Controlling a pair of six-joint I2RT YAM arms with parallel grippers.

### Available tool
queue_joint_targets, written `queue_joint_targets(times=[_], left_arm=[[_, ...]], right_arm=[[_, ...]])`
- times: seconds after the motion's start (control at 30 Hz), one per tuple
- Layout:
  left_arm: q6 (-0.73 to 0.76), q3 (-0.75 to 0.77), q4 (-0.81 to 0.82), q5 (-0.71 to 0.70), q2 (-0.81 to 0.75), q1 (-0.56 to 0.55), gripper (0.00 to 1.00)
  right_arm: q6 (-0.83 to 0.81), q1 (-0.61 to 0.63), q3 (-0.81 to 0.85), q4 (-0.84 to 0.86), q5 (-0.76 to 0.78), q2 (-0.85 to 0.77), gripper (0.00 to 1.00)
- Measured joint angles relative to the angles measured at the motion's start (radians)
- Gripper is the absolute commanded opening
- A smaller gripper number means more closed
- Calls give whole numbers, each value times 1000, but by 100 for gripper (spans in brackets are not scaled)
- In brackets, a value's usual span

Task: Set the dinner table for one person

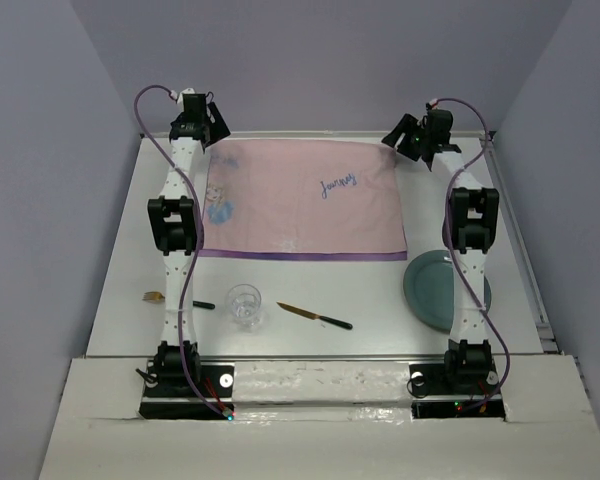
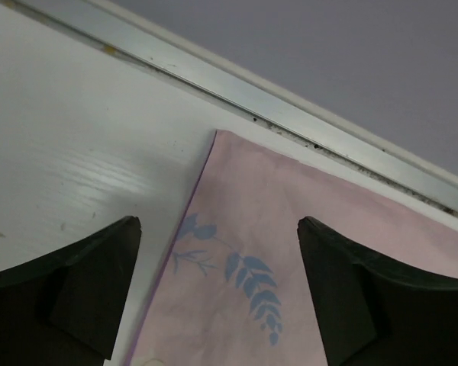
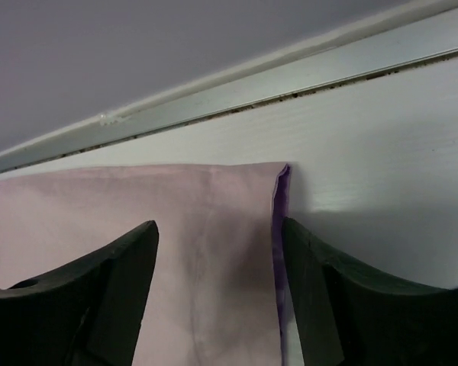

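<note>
Left gripper [image 2: 217,259] and right gripper [image 3: 220,263] are hanging open over the far corners of the pink cloth [image 1: 300,200].
Each is spreading its jaws above one corner, gripping nothing. The dinner table [image 1: 380,300], plain matte white, is lying under the cloth and reaching past it on every side, its edges running parallel to the cloth's. On the cloth's near side, a clear glass [image 1: 245,305] is standing upright and a teal plate [image 1: 432,290] is lying flat.

Desk [image 1: 115,270]: white, carries everything.
Pink cloth [image 1: 310,215]: flat at far side, blue script, purple near hem.
Left hand [image 1: 214,128]: over cloth's far left corner.
Right hand [image 1: 404,140]: over far right corner.
Plate [image 1: 430,288]: grey-green, near right, partly behind right arm [image 1: 468,265].
Glass [image 1: 245,305]: upright, left of knife [image 1: 314,316].
</note>
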Motion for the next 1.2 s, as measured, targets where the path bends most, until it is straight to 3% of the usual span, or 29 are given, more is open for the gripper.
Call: queue_joint_targets(times=[0.07, 0.13, 0.33, 0.37, 0.4, 0.47, 0.5, 0.53, 0.67, 0.7, 0.8, 0.9, 1.03, 1.2], left_arm=[[5, 3, -27, -7, 1, 0, 99], [4, 11, -57, -19, 1, 0, 99], [18, 33, -125, -46, -21, -4, 99], [25, 32, -142, -46, -36, -6, 99], [34, 26, -154, -44, -60, -9, 99], [41, -3, -171, -35, -135, -12, 98], [41, -39, -164, -16, -182, -11, 97], [41, -156, -131, 9, -295, -11, 95], [31, -486, -28, 94, -671, -2, 86], [24, -592, 54, 106, -790, 5, 83], [5, -922, 195, 128, -1089, 21, 79], [-2, -1223, 287, 124, -1287, 31, 78], [0, -1530, 336, 117, -1335, 30, 79], [1, -1782, 295, 76, -1203, 31, 81]], right_arm=[[-3, 0, -19, -6, 1, -11, 87], [-10, 0, -66, -20, 0, -46, 86], [-43, 23, -323, -42, 6, -306, 65], [-50, 35, -381, -36, 16, -365, 59], [-64, 58, -451, -21, 29, -434, 41], [-80, 125, -567, 11, 47, -557, 24], [-82, 159, -615, 35, 62, -596, 6], [-90, 197, -677, 70, 69, -638, 4], [-93, 373, -916, 128, 82, -756, 11], [-93, 391, -970, 139, 86, -771, 21], [-94, 379, -1125, 136, 142, -832, 44], [-86, 339, -1256, 122, 222, -920, 49], [-78, 307, -1343, 109, 332, -1017, 50], [-78, 270, -1390, 97, 404, -1041, 50]])
